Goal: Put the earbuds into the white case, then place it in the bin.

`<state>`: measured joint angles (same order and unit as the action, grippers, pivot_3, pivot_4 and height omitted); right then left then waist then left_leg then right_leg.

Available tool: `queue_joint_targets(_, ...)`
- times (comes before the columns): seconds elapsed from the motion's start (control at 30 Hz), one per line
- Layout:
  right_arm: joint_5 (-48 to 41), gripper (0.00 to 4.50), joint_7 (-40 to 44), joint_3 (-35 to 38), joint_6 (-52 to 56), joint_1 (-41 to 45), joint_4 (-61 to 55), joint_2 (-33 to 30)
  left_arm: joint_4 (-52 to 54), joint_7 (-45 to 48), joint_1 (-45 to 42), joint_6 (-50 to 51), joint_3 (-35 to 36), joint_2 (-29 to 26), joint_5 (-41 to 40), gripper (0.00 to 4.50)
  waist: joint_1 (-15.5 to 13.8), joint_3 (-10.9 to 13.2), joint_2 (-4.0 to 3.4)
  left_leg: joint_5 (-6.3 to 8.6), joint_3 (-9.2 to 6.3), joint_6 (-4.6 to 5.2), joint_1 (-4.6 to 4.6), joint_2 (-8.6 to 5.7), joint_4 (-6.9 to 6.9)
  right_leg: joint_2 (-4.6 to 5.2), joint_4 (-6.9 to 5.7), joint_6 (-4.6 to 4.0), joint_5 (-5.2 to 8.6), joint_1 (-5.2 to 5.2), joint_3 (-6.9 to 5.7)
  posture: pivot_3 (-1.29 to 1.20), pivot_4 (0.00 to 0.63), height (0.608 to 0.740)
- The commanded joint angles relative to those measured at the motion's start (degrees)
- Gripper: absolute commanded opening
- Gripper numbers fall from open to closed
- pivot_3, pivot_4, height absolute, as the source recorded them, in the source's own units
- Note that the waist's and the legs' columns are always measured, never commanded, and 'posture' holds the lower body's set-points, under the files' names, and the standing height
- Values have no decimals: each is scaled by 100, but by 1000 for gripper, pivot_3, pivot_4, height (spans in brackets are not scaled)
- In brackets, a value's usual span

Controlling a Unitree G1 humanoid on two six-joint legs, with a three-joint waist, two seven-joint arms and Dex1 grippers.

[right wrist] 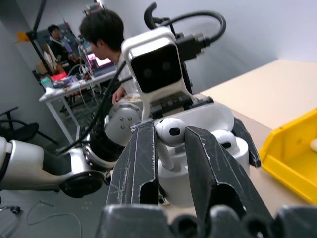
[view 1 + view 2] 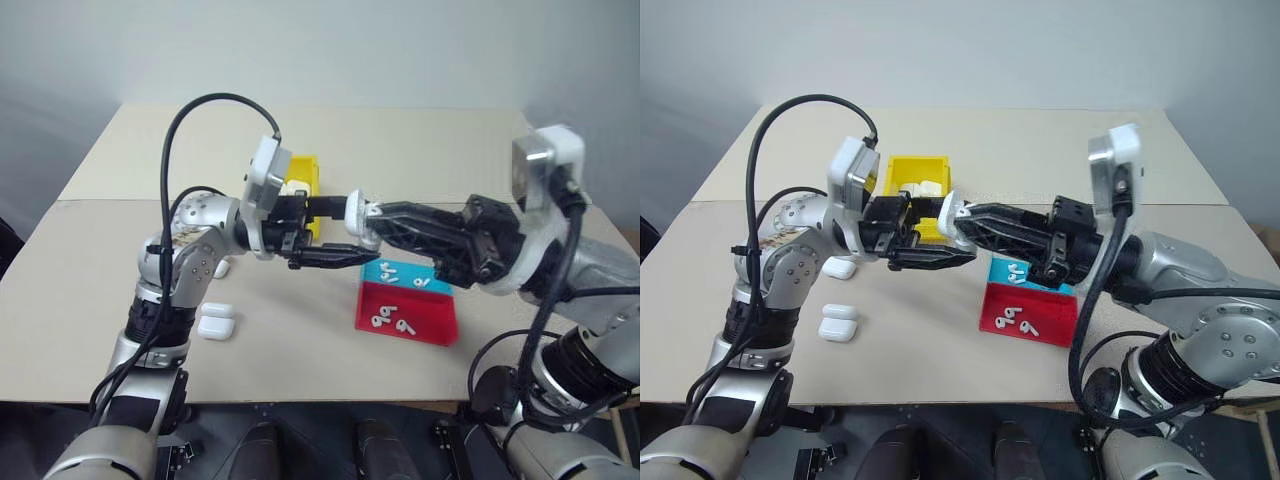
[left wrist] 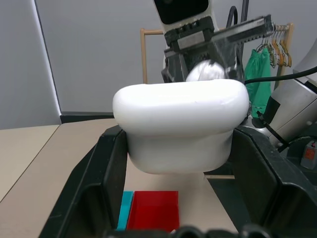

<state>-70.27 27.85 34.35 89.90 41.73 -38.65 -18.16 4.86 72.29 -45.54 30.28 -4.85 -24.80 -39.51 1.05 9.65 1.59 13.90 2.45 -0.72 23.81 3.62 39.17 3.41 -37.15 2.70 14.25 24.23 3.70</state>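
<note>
Left to right, seen from beside the tabletop (image 2: pixel 90 300). Two spare white cases (image 2: pixel 216 322) lie low on the left near the left arm's base, and a third (image 2: pixel 839 268) sits just behind them, waiting their turn.

The left pincer (image 2: pixel 322 235) is raised over the middle of the tabletop and clenched on the white case (image 3: pixel 181 124), its two black fingers (image 3: pixel 94 183) pressing the case's sides so that the lid stays open and the wells face the other arm. One earbud (image 1: pixel 225 139) already seems to sit in the case, though the view there is partly blocked.

The bin (image 2: pixel 915 178), yellow and open-topped, stands behind the held case; something white lies inside it.

The right pincer (image 1: pixel 171 144) meets the case from the opposite side, grasping an earbud (image 1: pixel 170 130) by its head, stem downward, just at the case's open mouth, held so the stem can drop into a well.

Further right, the teal tray (image 2: pixel 405 277) and the red tray (image 2: pixel 410 315) lie touching, each still carrying loose earbuds (image 2: pixel 385 320).
</note>
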Motion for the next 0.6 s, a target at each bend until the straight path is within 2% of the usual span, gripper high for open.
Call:
queue_joint_targets(0.03, -323, 609, -328, -275, -476, -179, -100, -239, 176, -3, -103, -61, 128, -26, -73, 2789, -1, 0, 0, 0, 0, 0, 0, 0, 0, 0, 0, 0, 0, 0, 0, 0, 150, 740)
queue_joint_targets(0.13, -532, 609, -395, -488, -913, -424, -163, -585, 188, -7, -92, -60, 135, -43, -79, 2789, -4, 0, 0, 0, 0, 0, 1, 0, -1, 0, 2, 0, 0, 0, 0, 0, 150, 740)
queue_joint_targets(0.37, -1077, 2977, -94, -853, -1695, -937, -156, -1742, 266, -57, -27, -77, 116, -49, -77, 2789, -15, 0, 1, 0, -2, 1, 1, 0, -1, 0, 5, 1, 0, -2, -1, 0, 150, 740)
queue_joint_targets(0.47, -1384, 2977, -38, -840, -2009, -1014, -31, -2219, 309, -90, 10, -81, 93, -26, -67, 2789, -15, 0, 2, 0, -3, 1, 1, 1, -1, -1, 6, 1, 0, -3, -1, 0, 150, 740)
queue_joint_targets(0.57, -2206, 2977, 30, -638, -2344, -997, 346, -2667, 322, -114, 78, -101, 27, 16, -16, 2789, -16, 1, 3, 1, -2, 1, 1, 0, -1, 0, 6, 1, 1, -3, 0, 0, 150, 740)
queue_joint_targets(0.6, -2221, 2805, 106, -614, -2416, -915, 475, -2862, 295, -127, 105, -105, -14, 39, 21, 2789, -17, 1, 3, 1, -2, 1, 0, 0, -1, 0, 7, 1, 1, -5, 0, 0, 150, 740)
